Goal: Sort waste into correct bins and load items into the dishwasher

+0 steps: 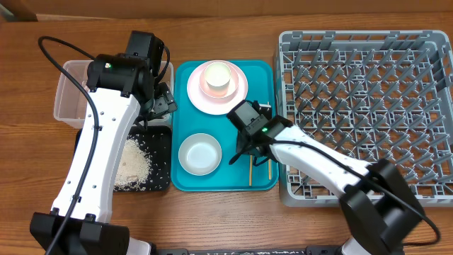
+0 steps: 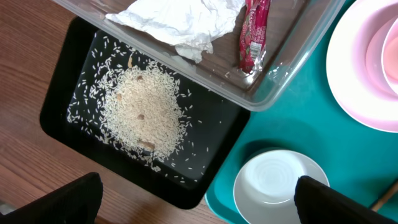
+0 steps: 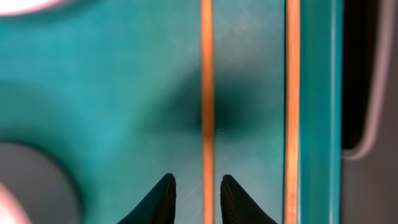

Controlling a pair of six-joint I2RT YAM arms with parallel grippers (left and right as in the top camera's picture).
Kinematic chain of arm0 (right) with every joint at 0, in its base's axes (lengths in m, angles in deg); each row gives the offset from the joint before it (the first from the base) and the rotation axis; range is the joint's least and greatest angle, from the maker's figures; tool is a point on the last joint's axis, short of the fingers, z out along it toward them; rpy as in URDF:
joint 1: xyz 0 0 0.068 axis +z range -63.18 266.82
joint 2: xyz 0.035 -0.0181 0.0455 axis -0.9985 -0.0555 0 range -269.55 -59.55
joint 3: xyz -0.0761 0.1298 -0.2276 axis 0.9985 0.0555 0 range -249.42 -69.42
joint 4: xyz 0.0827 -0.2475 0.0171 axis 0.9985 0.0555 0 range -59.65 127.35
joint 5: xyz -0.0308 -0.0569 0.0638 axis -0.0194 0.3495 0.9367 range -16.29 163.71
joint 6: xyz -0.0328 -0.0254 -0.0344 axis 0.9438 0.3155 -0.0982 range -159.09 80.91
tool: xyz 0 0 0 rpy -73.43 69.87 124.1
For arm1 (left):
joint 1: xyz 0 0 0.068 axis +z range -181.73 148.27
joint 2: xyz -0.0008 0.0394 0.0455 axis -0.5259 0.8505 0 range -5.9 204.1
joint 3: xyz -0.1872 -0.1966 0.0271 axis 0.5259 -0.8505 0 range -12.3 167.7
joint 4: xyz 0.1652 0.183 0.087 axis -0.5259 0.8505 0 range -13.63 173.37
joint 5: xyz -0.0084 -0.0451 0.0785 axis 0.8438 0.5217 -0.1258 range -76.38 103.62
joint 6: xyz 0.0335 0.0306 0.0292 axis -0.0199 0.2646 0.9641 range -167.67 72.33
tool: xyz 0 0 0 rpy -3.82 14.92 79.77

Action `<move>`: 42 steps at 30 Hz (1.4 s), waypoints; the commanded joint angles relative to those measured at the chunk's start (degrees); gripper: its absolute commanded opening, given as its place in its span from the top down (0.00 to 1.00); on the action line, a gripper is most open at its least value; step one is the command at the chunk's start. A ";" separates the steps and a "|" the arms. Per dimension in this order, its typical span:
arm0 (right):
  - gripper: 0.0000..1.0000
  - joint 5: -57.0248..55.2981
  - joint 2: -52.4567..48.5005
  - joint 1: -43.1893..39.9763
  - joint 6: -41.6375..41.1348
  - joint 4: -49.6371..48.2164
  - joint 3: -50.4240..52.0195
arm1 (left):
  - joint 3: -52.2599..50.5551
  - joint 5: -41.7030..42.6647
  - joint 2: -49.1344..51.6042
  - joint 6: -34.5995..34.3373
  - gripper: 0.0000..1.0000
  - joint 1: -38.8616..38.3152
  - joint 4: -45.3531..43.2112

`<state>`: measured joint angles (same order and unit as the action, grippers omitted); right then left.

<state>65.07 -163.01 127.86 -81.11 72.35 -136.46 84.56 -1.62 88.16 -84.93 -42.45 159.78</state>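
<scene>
My right gripper (image 3: pixel 198 186) hangs low over the teal tray (image 1: pixel 185 180), open by a narrow gap. One wooden chopstick (image 3: pixel 207 93) runs between its fingertips with space on both sides. The other chopstick (image 3: pixel 291 93) lies along the tray's right rim. My left gripper (image 2: pixel 199 205) is wide open and empty above the corner where the black tray (image 2: pixel 68 93) meets the teal tray. Rice (image 2: pixel 143 112) is heaped on the black tray. The napkin (image 2: pixel 180 22) and red wrapper (image 2: pixel 254 34) lie in the clear tub (image 2: pixel 292 59). A white bowl (image 1: pixel 199 154) and the pink plate (image 1: pixel 241 91) with the cup (image 1: pixel 217 78) sit on the teal tray.
The grey dish rack (image 1: pixel 368 113) fills the right side, its wall close beside the teal tray's right rim. The clear tub (image 1: pixel 71 92) and black tray (image 1: pixel 161 142) stand left of the teal tray. Bare wooden table runs along the front edge.
</scene>
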 commanded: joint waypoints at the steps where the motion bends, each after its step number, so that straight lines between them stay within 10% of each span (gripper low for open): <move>1: 0.73 -1.22 -2.40 0.48 -0.22 -0.66 0.37 | 0.81 -0.57 -0.57 0.44 0.00 0.20 0.13; 42: 0.89 -1.84 -4.04 0.48 1.81 -4.11 3.63 | 0.81 -0.33 -0.57 0.44 0.00 0.20 -0.09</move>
<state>63.98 -166.97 127.86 -80.83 67.78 -133.84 84.56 -1.62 88.16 -84.93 -42.45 159.74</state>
